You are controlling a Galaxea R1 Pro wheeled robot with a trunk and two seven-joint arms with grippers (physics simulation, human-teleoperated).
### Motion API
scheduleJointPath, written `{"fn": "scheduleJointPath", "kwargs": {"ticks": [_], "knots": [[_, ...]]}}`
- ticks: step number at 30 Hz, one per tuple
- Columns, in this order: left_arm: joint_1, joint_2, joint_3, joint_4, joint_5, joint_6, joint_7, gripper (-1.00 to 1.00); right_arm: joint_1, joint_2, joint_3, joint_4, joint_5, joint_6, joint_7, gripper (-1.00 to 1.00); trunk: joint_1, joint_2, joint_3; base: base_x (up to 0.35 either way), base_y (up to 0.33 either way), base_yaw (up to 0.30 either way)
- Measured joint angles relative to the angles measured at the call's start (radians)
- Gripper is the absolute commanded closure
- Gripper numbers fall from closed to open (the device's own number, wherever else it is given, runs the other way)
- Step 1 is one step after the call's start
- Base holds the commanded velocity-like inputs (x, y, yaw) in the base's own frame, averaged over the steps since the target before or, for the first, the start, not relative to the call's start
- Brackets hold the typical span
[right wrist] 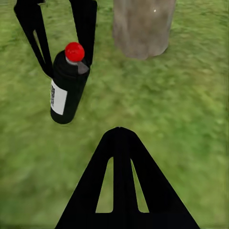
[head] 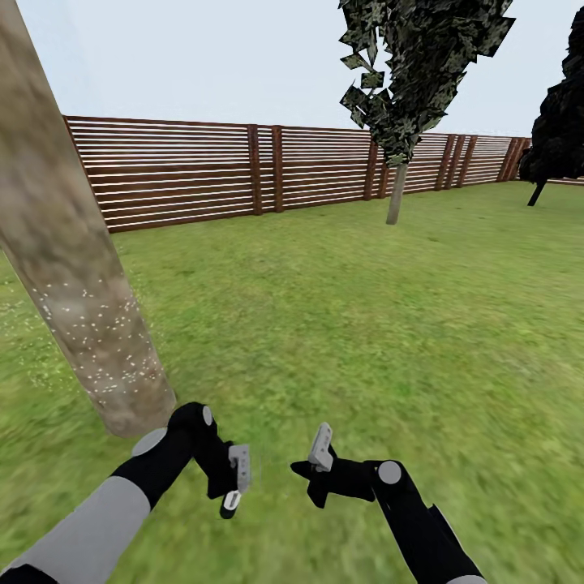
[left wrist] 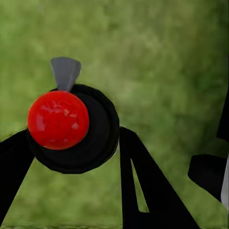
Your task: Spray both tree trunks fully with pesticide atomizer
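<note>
The pesticide atomizer (head: 236,480) is a small black bottle (right wrist: 67,90) with a white label, a grey nozzle and a round red top (left wrist: 58,119). My left gripper (head: 231,485) is shut on it, a black finger (left wrist: 143,191) on each side, low over the grass. A hand's width to the right, my right gripper (head: 321,451) has both fingers (right wrist: 119,181) pressed together, shut and empty. The near tree trunk (head: 73,268) leans across the left, its lower part dotted with white specks; its base (right wrist: 140,26) stands just beyond the bottle. The second tree's trunk (head: 396,195) is far off by the fence.
A brown slatted fence (head: 243,170) closes the lawn at the back. A dark, round-topped tree (head: 560,130) stands at the far right. Green grass (head: 349,324) stretches between me and the far tree.
</note>
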Motion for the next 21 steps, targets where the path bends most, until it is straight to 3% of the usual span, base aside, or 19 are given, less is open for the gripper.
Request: {"fn": "scheduleJointPath", "kwargs": {"ticks": [3, 7, 8, 9, 10, 11, 12, 13, 14, 16, 17, 18, 19, 20, 21], "knots": [[0.0, 0.041, 0.001, -0.001, -0.001, 0.0, -0.004, 1.0, 0.0, -0.001, -0.002, 0.0, 0.0, 0.0, 0.0, -1.0, 0.0, 0.0, 0.0, 0.0, 0.0, 0.0], [0.001, 0.135, 0.003, 0.0, 0.001, 0.004, -0.001, 1.0, 0.0, -0.005, -0.008, -0.001, 0.005, -0.001, -0.004, -1.0, 0.0, 0.0, 0.0, 0.0, 0.0, 0.0], [0.002, 0.169, 0.032, 0.0, 0.006, 0.006, 0.01, 1.0, 0.001, -0.013, -0.012, 0.013, 0.007, -0.004, -0.009, -1.0, 0.0, 0.0, 0.0, 0.0, 0.0, 0.0], [0.002, 0.179, 0.074, 0.0, 0.009, 0.007, 0.03, 1.0, 0.002, -0.026, -0.022, 0.028, 0.008, -0.006, -0.011, -1.0, 0.0, 0.0, 0.0, 0.0, 0.0, 0.0], [0.006, 0.18, 0.139, 0.001, 0.012, 0.006, 0.074, 1.0, 0.003, -0.048, -0.091, 0.069, 0.009, -0.007, -0.022, -1.0, 0.0, 0.0, 0.0, 0.0, 0.0, 0.0], [0.027, 0.177, 0.231, 0.006, 0.025, 0.005, 0.152, 1.0, 0.003, -0.061, -0.172, 0.111, 0.009, -0.009, -0.039, -1.0, 0.0, 0.0, 0.0, 0.0, 0.0, 0.0], [0.049, 0.174, 0.304, 0.021, 0.06, 0.003, 0.209, 1.0, 0.003, -0.067, -0.26, 0.157, 0.009, -0.017, -0.062, -1.0, 0.0, 0.0, 0.0, 0.0, 0.0, 0.0], [0.069, 0.172, 0.381, 0.046, 0.117, -0.001, 0.267, 1.0, 0.003, -0.071, -0.341, 0.202, 0.01, -0.033, -0.087, -1.0, 0.0, 0.0, 0.0, 0.0, 0.0, 0.0], [0.088, 0.171, 0.466, 0.078, 0.197, -0.013, 0.341, 1.0, 0.003, -0.072, -0.417, 0.238, 0.01, -0.062, -0.123, -1.0, 0.0, 0.0, 0.0, 0.0, 0.0, 0.0], [0.141, 0.172, 0.616, 0.141, 0.343, -0.099, 0.533, 1.0, 0.004, -0.077, -0.551, 0.295, 0.012, -0.127, -0.26, -1.0, 0.0, 0.0, 0.0, 0.0, 0.0, 0.0], [0.179, 0.17, 0.662, 0.172, 0.385, -0.178, 0.649, 1.0, 0.005, -0.078, -0.6, 0.331, 0.012, -0.159, -0.358, -1.0, 0.0, 0.0, 0.0, 0.0, 0.0, 0.0], [0.233, 0.167, 0.693, 0.216, 0.42, -0.29, 0.807, 1.0, 0.006, -0.08, -0.633, 0.375, 0.012, -0.205, -0.494, -1.0, 0.0, 0.0, 0.0, 0.0, 0.0, 0.0], [0.26, 0.164, 0.7, 0.245, 0.441, -0.344, 0.888, 1.0, 0.007, -0.081, -0.642, 0.392, 0.012, -0.232, -0.561, -1.0, 0.0, 0.0, 0.0, 0.0, 0.0, 0.0], [0.291, 0.157, 0.709, 0.323, 0.508, -0.459, 1.04, 1.0, 0.016, -0.084, -0.65, 0.426, 0.012, -0.307, -0.685, -1.0, 0.0, 0.0, 0.0, 0.0, 0.0, 0.0], [0.337, 0.155, 0.711, 0.39, 0.547, -0.538, 1.142, 1.0, 0.029, -0.085, -0.652, 0.453, 0.012, -0.369, -0.753, -1.0, 0.0, 0.0, 0.0, 0.0, 0.0, 0.0]]}}
